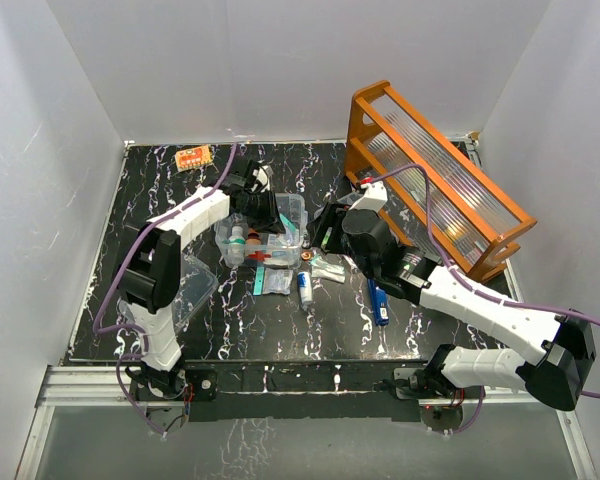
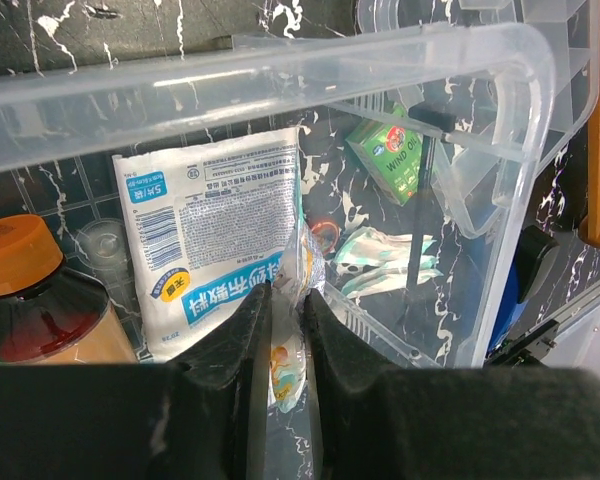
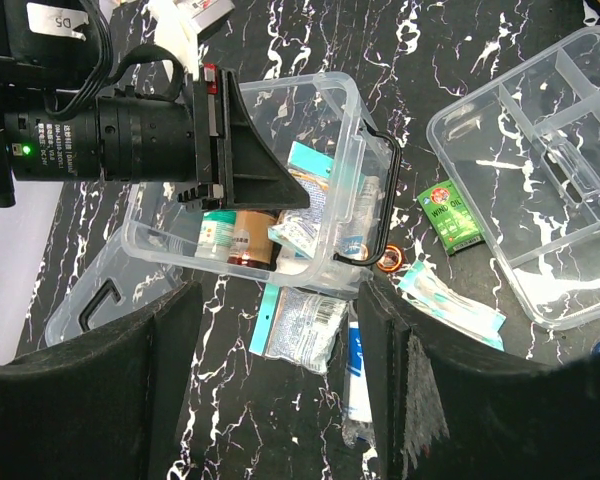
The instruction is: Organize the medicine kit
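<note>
The medicine kit (image 1: pixel 292 201) is a clear box in the middle of the table; it holds a brown bottle with an orange cap (image 2: pixel 30 300) and a white packet with blue print (image 2: pixel 205 235). Its clear lid (image 1: pixel 185 287) lies to its left. My left gripper (image 2: pixel 285 295) is down inside the kit, shut on a small sachet (image 2: pixel 285 355). My right gripper (image 3: pixel 280 290) hangs open above the table just right of the kit (image 3: pixel 310 80). In front of the kit lie a teal-topped packet (image 3: pixel 300 320) and a white and blue tube (image 3: pixel 360 370).
A clear divided tray (image 3: pixel 540 180), a green oil box (image 3: pixel 450 215), a small copper tin (image 3: pixel 388 262) and a teal mask packet (image 3: pixel 450 305) lie right of the kit. The orange wooden rack (image 1: pixel 430 175) stands at the back right. An orange blister pack (image 1: pixel 193 157) lies at the back left.
</note>
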You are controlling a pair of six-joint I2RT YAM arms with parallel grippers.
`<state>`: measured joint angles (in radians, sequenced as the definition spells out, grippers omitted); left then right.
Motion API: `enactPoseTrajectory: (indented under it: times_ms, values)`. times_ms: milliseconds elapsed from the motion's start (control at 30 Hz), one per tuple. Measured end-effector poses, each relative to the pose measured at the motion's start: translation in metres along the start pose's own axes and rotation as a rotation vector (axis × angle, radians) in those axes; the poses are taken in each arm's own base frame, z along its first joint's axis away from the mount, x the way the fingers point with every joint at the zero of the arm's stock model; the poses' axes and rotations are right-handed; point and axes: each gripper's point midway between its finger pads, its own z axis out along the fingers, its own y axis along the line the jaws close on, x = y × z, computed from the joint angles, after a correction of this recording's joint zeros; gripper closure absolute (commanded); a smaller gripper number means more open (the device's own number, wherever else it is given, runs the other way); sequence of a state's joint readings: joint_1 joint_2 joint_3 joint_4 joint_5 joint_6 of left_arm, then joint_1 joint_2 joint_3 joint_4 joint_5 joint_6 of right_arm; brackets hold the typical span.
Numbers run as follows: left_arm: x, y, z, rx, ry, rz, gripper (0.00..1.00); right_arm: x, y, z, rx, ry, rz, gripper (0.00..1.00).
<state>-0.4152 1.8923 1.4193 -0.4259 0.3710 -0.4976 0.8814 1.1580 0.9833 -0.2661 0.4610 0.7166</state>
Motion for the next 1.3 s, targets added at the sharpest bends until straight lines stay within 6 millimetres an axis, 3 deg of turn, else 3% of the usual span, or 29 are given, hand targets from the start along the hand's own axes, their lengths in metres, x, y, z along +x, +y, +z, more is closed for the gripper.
enactPoseTrajectory:
  times_ms: [133,267,367,533,833,933,1067,1300]
  values:
    - [0.004,0.002,0.0,-0.009,0.013,-0.002,0.82,0.0,0.0,0.0,0.0,0.001,0.003,0.38]
    - [0.009,0.008,-0.001,-0.04,0.031,0.0,0.64,0.0,0.0,0.0,0.0,0.001,0.007,0.39]
    - [0.013,0.015,-0.002,-0.074,0.045,0.002,0.57,0.002,-0.001,0.0,0.003,0.004,0.009,0.38]
    - [0.017,0.026,-0.007,-0.14,0.058,0.01,0.56,0.007,-0.005,0.001,0.012,0.014,0.006,0.38]
    - [-0.011,0.025,-0.031,-0.223,-0.023,0.059,0.52,0.009,-0.002,0.001,-0.005,0.026,-0.009,0.4]
    - [-0.014,0.024,-0.048,-0.248,-0.058,0.07,0.51,0.017,0.003,0.002,-0.052,0.055,-0.053,0.43]
    - [-0.025,0.013,-0.085,-0.258,-0.169,0.094,0.47,0.044,0.013,0.006,-0.131,0.125,-0.165,0.44]
    - [-0.041,-0.012,-0.185,-0.244,-0.48,0.125,0.41,0.121,0.049,0.003,-0.314,0.257,-0.471,0.48]
